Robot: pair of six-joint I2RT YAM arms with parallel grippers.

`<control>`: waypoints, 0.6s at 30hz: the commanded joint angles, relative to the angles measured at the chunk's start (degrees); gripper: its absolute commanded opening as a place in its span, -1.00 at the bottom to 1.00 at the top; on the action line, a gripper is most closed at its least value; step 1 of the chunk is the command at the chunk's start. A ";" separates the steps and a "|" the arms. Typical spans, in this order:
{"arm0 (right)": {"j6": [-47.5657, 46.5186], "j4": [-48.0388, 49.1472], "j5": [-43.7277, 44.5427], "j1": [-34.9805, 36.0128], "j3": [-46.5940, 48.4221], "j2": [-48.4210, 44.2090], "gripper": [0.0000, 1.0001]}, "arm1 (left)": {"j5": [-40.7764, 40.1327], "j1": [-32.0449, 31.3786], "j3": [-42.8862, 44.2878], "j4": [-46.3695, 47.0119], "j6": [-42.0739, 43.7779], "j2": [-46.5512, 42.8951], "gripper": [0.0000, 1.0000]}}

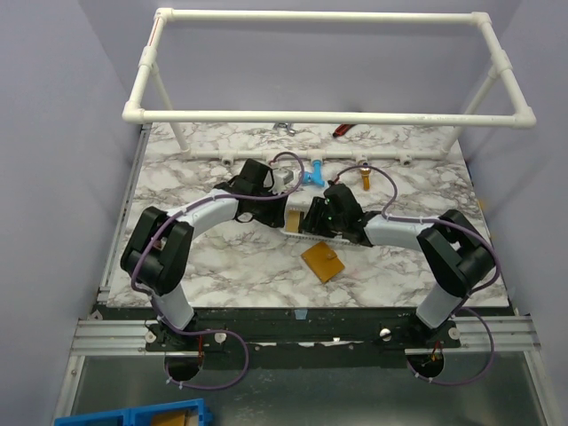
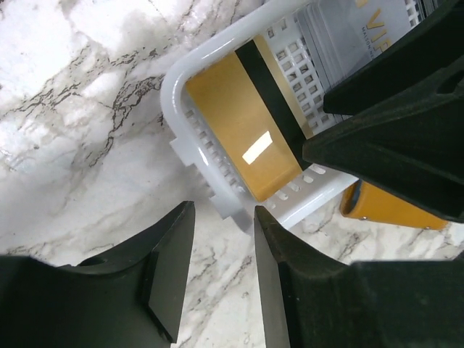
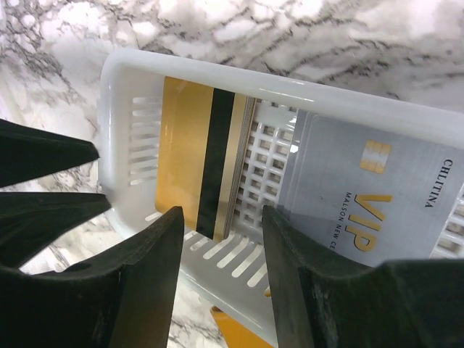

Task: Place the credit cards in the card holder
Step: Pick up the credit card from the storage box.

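1. Credit cards (image 3: 217, 145), thin flat rectangles, are seen lying in the white mesh plastic basket (image 3: 130, 72): a yellowish-gold card with a black stripe (image 3: 181, 159) at one end and a silvery-white card printed with "VIP" (image 3: 348, 181) beside it; layered edges under the gold one suggest a stack, though no count can be made
2. The small flat orange-brown leather-like card holder (image 1: 322, 262) is found on the white-and-grey marbled counter (image 1: 222, 266), just beside the basket on its near side, and appears to be folded shut; no card is seen in it
3. The left gripper (image 2: 223, 210) is held spread just outside the basket's end wall, with only bare counter showing between its jaws
4. The right gripper (image 3: 222, 214) is likewise spread, poised over the end of the gold card; whether that card is touched cannot be told, and nothing is seen pinched
5. The task is judged barely begun: no card has been lifted out of the basket, the holder is yet to be opened, and every card is left to be transferred
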 commanded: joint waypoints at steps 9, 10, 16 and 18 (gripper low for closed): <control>-2.01 -4.74 -1.36 -0.44 2.09 -2.30 0.03 | 3.32 0.17 2.09 -0.77 -1.43 -1.82 -0.06; -1.97 -4.66 -1.41 -0.46 2.68 -1.91 0.04 | 3.47 0.10 2.81 -0.70 -1.82 -1.05 -0.06; -2.29 -5.25 0.01 -0.48 4.70 1.17 0.21 | 2.77 -0.03 4.89 0.17 -2.46 2.45 -0.09; -2.25 -5.95 0.72 -0.47 5.41 2.28 0.27 | 2.85 -0.03 4.90 0.46 -2.73 3.20 -0.10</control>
